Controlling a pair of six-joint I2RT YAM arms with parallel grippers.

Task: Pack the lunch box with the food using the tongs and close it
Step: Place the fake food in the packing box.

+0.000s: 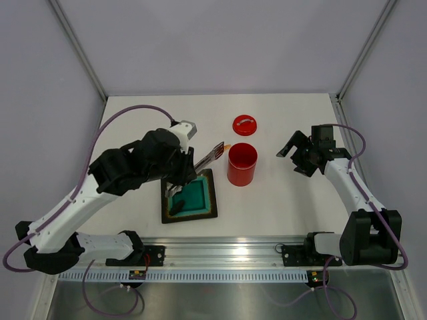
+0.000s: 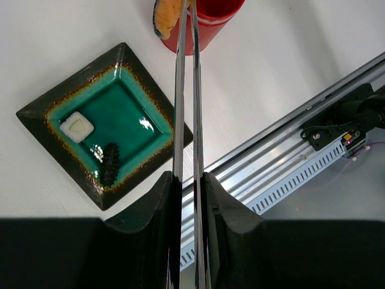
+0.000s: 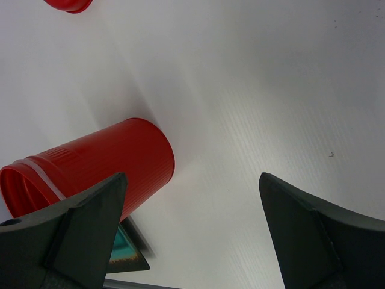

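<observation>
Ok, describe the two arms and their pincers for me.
The left arm and right arm have white links with bulky black joints and a thin purple cable looping along each. The left pincer and right pincer have broad, matte black fingers.

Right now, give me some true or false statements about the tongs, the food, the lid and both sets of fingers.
1. The left fingers squeeze the tongs, which pinch an orange piece near the canister. True.
2. The lid is on the canister. False: the lid lies on the table, apart from the open canister.
3. A white cube and a dark stick lie on the plate. True.
4. The right fingers grip the canister. False: they are open, holding nothing.
</observation>
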